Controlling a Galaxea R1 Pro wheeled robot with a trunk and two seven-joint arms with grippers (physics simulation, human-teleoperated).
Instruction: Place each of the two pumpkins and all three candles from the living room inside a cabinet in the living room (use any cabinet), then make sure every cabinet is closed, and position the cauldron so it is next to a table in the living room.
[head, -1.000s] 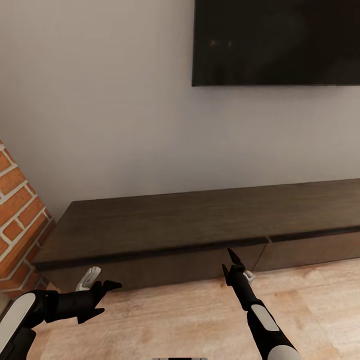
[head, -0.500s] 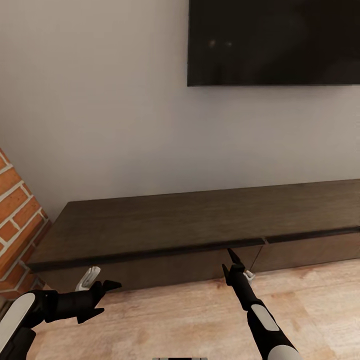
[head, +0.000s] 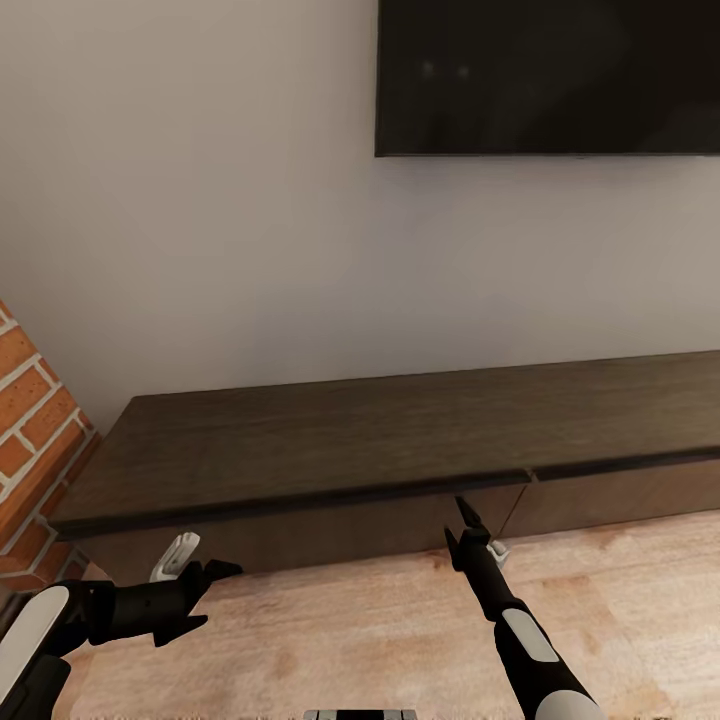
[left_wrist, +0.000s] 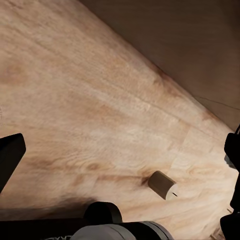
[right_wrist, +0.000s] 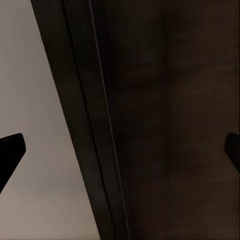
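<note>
Cabinet (head: 330, 445): long, low, dark brown, running across the middle of the head view from the left side out past the right edge, against the pale wall; its top is bare and its drawer fronts sit flush, with a seam between two fronts just right of centre.
Candle (left_wrist: 162, 184): one short tan cylinder standing upright on the wood floor, lower right of centre in my left wrist view, well apart from the cabinet's dark front along the upper right of that view.
My left gripper (head: 210, 595): lower left of the head view, pointing right, hanging over the floor in front of the cabinet's left end; its fingers are spread and nothing is between them. In the left wrist view one dark fingertip (left_wrist: 9, 155) sits at the left edge and the other at the right edge, far apart.
My right gripper (head: 460, 525): lower centre-right of the head view, pointing up at the cabinet's lower front edge near the seam; fingers parted, grasping nothing. In the right wrist view its tips sit at the two side edges, with the dark drawer front and its edge lines between them.
Floor (head: 380, 630): light wood planks along the bottom of the head view.
Screen (head: 550, 75): black flat panel on the wall, upper right of the head view.
Brick wall (head: 30, 430): red brick at the left edge, beside the cabinet's left end.
</note>
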